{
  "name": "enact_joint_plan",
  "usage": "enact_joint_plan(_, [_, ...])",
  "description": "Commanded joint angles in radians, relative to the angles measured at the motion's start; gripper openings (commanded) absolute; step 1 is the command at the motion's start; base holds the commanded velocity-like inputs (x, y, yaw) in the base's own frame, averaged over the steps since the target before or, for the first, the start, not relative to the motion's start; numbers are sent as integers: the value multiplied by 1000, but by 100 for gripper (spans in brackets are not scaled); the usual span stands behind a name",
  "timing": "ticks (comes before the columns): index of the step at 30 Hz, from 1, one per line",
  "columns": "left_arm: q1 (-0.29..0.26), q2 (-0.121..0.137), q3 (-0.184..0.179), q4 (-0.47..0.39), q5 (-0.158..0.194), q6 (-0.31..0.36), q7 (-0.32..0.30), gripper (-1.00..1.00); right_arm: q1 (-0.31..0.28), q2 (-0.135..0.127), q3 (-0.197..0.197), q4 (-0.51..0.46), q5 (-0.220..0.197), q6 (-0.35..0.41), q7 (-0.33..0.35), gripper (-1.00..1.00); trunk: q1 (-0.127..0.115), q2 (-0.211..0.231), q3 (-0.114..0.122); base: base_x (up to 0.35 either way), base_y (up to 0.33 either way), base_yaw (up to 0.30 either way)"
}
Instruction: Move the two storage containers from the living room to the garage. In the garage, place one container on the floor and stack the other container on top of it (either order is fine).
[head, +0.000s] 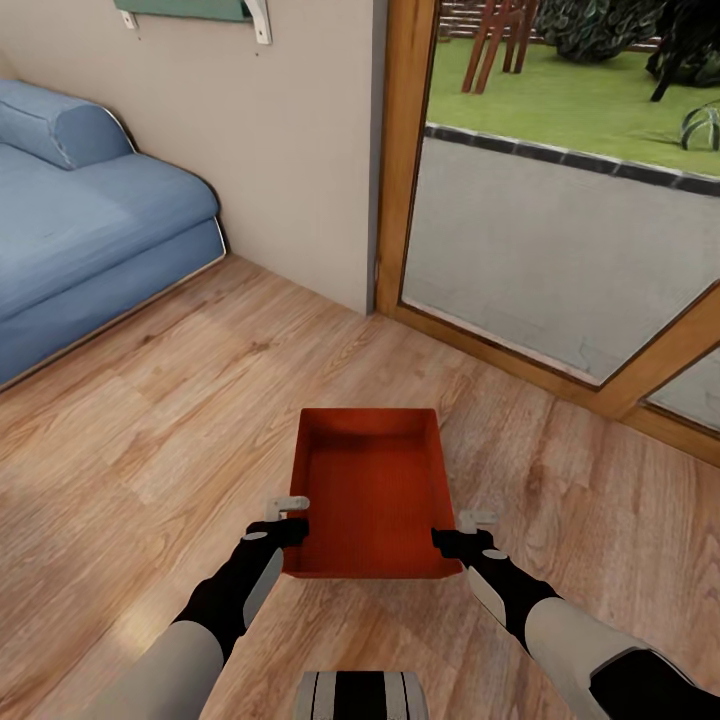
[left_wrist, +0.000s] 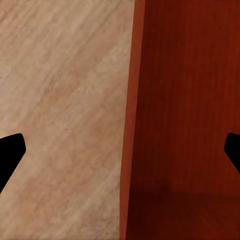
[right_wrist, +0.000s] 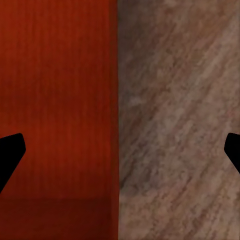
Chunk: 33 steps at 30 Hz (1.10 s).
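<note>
Red-orange plastic caught the eye first: one storage bin (head: 370, 490) sat between the robot's two arms, over the light wood plank floor (head: 150, 420) of the living room. Whether it rested on the planks or hung a little above them I could not tell. The bin was open at the top and held nothing; its smooth inner walls and flat bottom lay bare.

The left tool (head: 288, 518) stood at the bin's near left corner, and the right tool (head: 470, 532) at its near right corner. In the left wrist view the left tool (left_wrist: 120, 150) had its dark fingers (left_wrist: 10, 152) spread wide, one out over the planks and the other inside the bin (left_wrist: 185, 120), so they straddled the wall without pinching it. The right wrist view showed the right tool (right_wrist: 120, 150) the same way, its fingers (right_wrist: 10, 152) parted, one inside the bin (right_wrist: 55, 100) and one outside over the floor (right_wrist: 180, 125).

Beyond the bin a blue sofa (head: 80, 230) stood against the beige wall (head: 290, 140), and a wood-framed glass door (head: 560, 230) looked out on grey paving and grass.
</note>
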<state>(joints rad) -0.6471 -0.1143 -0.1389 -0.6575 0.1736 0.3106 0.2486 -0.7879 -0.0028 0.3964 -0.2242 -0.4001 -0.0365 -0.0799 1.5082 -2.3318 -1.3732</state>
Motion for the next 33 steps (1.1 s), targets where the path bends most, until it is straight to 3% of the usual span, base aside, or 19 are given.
enact_joint_plan(1, [0,1,-5,-2,11,4,9,100,-1,0,9,0,-9,-3,-5,100,0,0,-1,0,0,0])
enact_joint_plan(10, [0,1,-5,-2,11,4,9,100,-1,0,9,0,-9,-3,-5,100,0,0,-1,0,0,0])
enact_joint_plan(22, [0,1,-5,-2,11,4,9,100,-1,0,9,0,-9,-2,-5,100,46,-84,-38,0,0,0])
enact_joint_plan(33, [0,5,-5,5,11,4,8,100,-1,0,9,0,-9,-3,-5,100,46,-84,-38,0,0,0])
